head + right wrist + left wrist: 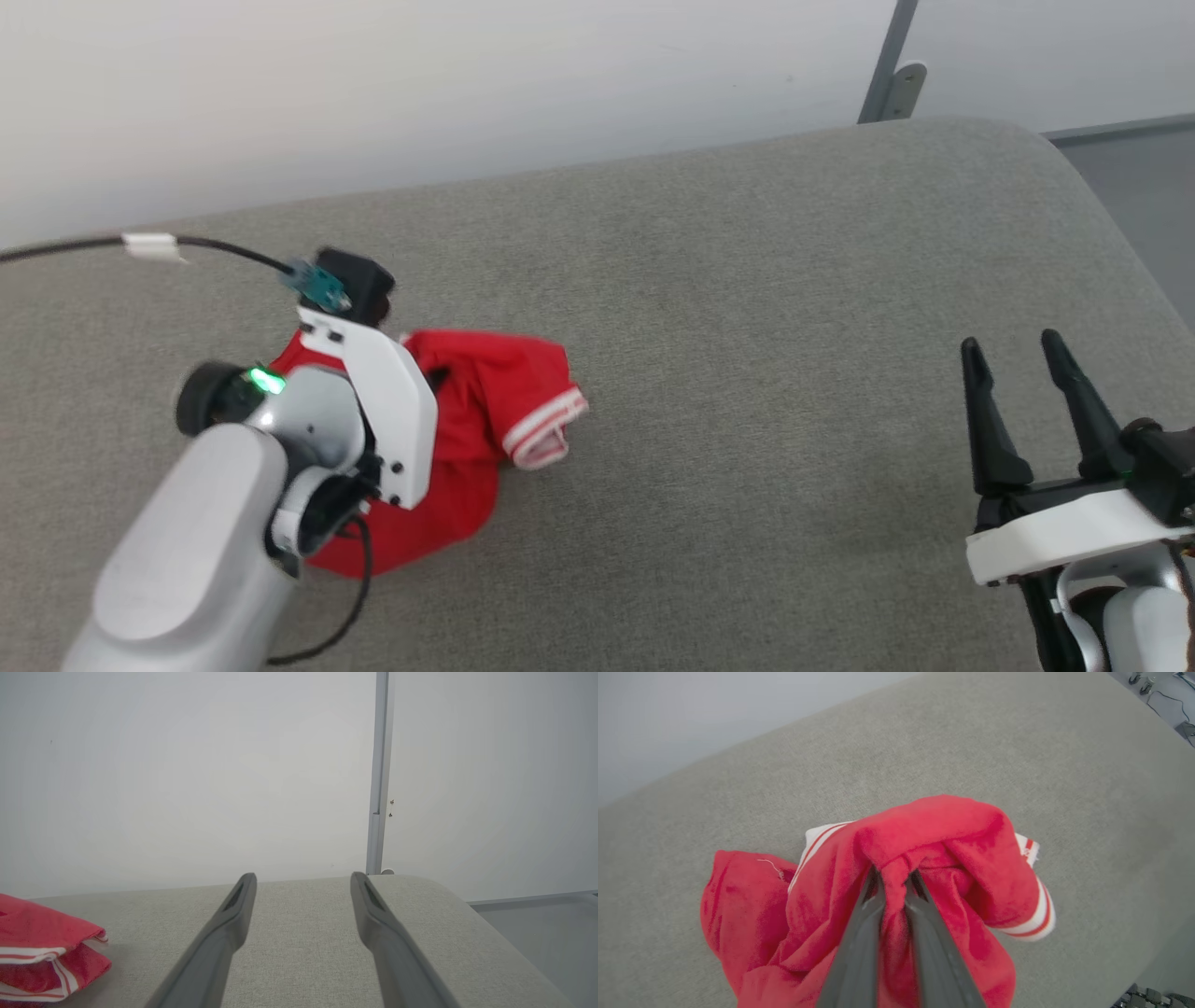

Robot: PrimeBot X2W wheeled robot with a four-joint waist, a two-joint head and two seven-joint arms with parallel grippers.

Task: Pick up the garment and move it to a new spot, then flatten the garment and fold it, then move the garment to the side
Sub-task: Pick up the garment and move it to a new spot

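Nothing can be read anywhere: no words, brands or numbers. The white tag (149, 245) on the thin black cable (229, 248), at ten o'clock in the head view, is too blurred to read. The crumpled red soft-fabric T-shirt (485, 392) shows plain cloth and striped trim.

We see what looks like a bare test lab: plain white wall (187, 765), metal post (380, 765), grey fabric-covered table (747, 280).

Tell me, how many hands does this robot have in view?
2: the left hand pinches the crumpled red shirt; the right hand is open and empty, lower right.
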